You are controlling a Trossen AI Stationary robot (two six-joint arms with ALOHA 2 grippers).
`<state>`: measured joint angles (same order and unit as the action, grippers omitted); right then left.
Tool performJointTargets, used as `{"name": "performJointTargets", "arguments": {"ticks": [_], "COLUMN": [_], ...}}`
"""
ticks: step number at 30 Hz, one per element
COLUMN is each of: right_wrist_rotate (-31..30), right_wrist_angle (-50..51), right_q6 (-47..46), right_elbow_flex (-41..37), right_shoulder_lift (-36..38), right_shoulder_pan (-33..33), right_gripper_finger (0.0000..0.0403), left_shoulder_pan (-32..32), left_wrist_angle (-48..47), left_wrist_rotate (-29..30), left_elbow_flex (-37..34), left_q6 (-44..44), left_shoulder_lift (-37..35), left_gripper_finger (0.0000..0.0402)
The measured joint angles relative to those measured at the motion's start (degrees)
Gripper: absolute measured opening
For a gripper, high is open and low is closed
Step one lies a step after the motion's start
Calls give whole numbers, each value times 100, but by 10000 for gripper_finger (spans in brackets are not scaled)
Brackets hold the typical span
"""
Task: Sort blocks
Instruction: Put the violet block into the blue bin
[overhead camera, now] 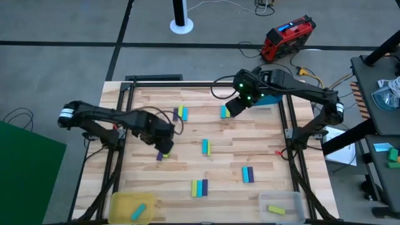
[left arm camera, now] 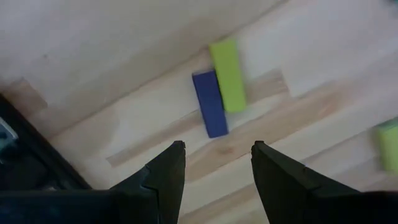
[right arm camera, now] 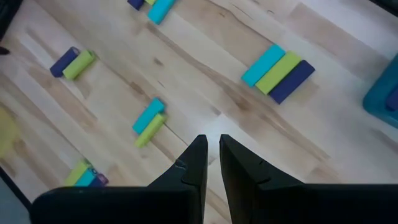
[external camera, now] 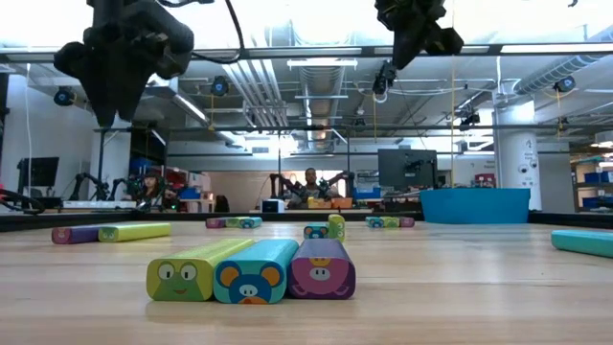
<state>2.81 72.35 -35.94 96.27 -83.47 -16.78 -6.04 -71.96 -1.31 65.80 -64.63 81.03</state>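
Small blocks lie flat on the wooden table in groups. A purple block (left arm camera: 209, 104) and a yellow-green block (left arm camera: 228, 74) lie side by side at the left. My left gripper (left arm camera: 216, 152) hangs open above this pair (overhead camera: 161, 155), touching nothing. Other groups are three trios and two pairs (overhead camera: 199, 187). My right gripper (right arm camera: 213, 149) is shut and empty, raised over the far right beside a cyan, green and purple trio (overhead camera: 224, 111). The low view shows both grippers high above the table.
A yellow tray (overhead camera: 122, 201) at the near left corner holds a cyan block. A clear tray (overhead camera: 289, 199) at the near right holds a yellow-green block. A blue tray (overhead camera: 270, 98) sits at the far right under my right arm. Black frame rails run along both table sides.
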Motion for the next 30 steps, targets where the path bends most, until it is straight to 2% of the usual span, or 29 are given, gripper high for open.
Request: {"name": "performJointTargets", "arguments": {"ticks": [4,10,16,22,30], "right_wrist_rotate": [-56,-181,-186,-189,-248], "right_wrist_angle": [67,81,90,88,85], "right_q6": [22,15,2,-2,-2], "right_elbow_flex": [0,0,0,-2,-4], "right_shoulder_lift": [57,76,76,73,63], "right_shoulder_pan": [0,-4,-2,-2,-2], "right_gripper_finger": [34,34,34,34,34], "left_shoulder_pan": [-355,-414,-509,-555,-579], "left_wrist_angle": [162,497,1457,1592,2389], "left_wrist_rotate": [44,-354,-372,-287,-276], "left_elbow_flex": [-42,-330,-875,-1237,-1800], "left_q6": [305,167,-85,-304,-483], "left_shoulder_lift": [297,559,541,530,527], "left_gripper_finger": [162,167,192,209,210]}}
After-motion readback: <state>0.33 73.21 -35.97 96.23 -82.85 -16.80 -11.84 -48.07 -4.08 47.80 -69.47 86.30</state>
